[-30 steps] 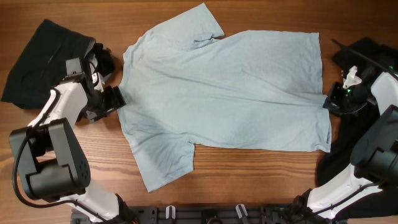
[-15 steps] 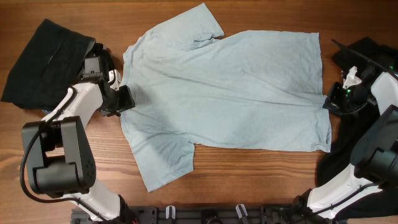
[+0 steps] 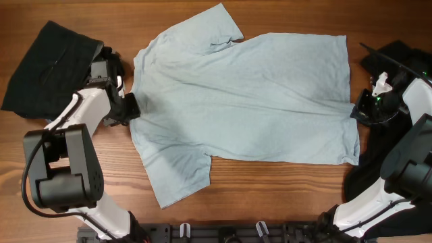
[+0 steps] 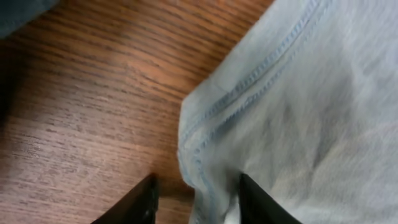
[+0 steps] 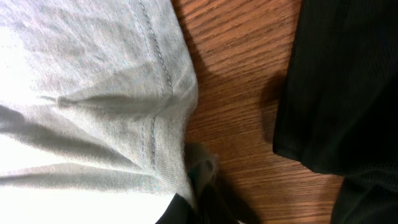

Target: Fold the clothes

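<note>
Left gripper (image 4: 199,202): partly open and closing, clasps nothing. Straddles the stitched edge of the pale blue T-shirt (image 4: 311,112), with that edge lying loose in the gap between the two black fingertips (image 4: 138,202). Sits at the shirt's neck end, going by the overhead view. Just beyond the tips on one side, bare wood of the table (image 4: 93,93); on the other side, smooth blue cloth. Farther back, behind the fingers and past the wrist, a folded black garment (image 3: 47,64), lying flat and close to the shirt.

Right gripper (image 5: 208,205): closed, by the look of the wrist view, on the T-shirt's bottom hem. No gap to be seen between the fingers, only a sliver of them in view. Hem leading straight down into the grip, double stitching plain to see, creases fanning away from the pinch across the cloth. Just beside the fingers, on the side away from the shirt, a strip of bare wood. Past that strip, a second black garment (image 5: 336,81), ribbed in texture, near the hem but not touching it.

Farthest from both sets of fingers: the shirt's body, spread flat on the table between the two grippers, lightly wrinkled. One short sleeve out to each side of the left fingers, the far one with its edge slightly bunched against the body.
</note>
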`<state>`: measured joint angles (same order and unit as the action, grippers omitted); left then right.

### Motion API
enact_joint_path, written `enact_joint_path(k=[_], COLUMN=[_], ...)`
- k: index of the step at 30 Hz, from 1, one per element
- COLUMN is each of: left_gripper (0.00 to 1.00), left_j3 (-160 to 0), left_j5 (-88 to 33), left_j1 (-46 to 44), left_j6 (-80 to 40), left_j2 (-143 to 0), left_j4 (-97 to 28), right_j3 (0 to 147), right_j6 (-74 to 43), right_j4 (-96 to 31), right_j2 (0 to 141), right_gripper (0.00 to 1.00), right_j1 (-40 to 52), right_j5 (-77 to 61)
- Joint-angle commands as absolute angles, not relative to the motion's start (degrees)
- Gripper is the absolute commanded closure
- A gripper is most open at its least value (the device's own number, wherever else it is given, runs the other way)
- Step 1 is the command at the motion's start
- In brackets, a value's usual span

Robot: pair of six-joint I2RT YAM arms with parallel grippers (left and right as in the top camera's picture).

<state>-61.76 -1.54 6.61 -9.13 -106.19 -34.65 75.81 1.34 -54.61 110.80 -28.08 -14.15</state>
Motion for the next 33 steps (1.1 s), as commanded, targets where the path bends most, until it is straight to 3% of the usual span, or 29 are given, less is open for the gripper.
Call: enact_joint_path(k=[1, 6, 7, 9, 12, 22, 33], left_gripper=[0.68, 0.82, 0.81, 0.65, 0.64, 0.96, 0.96], left_j3=[-59.94, -59.94, -59.94, -59.94, -59.94, -59.94, -74.26], left_j5=[-6.22, -9.63, -9.61, -9.56, -7.99, -6.15, -6.48], left_j1=[6.98, 6.98, 6.98, 6.98, 6.98, 6.98, 9.19], left_j6=[-9.43, -9.63, -9.63, -9.58, -9.41, -9.61, -11.14], left_j2=[-109.54, -109.54, -109.54, -109.54, -109.54, -109.54, -102.04], left_j4=[-33.98, -36.84, -38.26, -40.91, -41.43, -36.73, -45.28], right_j3=[76.77, 76.77, 76.77, 76.77, 76.77, 76.77, 80.66], right_j6=[0.91, 0.89, 0.91, 0.89, 0.89, 0.89, 3.01], right_j4=[-54.74, -54.72, -54.72, -54.72, -54.72, -54.7, -55.07], right_j2=[111.74, 111.74, 111.74, 111.74, 111.74, 111.72, 100.31], right_gripper=[0.96, 0.96, 0.96, 0.96, 0.96, 0.96, 0.96], right_j1=[-28.47, -28.47, -28.47, -28.47, -28.47, -28.47, -28.47], right_j5=[-15.09, -15.09, -15.09, -15.09, -15.09, -15.11, -24.43])
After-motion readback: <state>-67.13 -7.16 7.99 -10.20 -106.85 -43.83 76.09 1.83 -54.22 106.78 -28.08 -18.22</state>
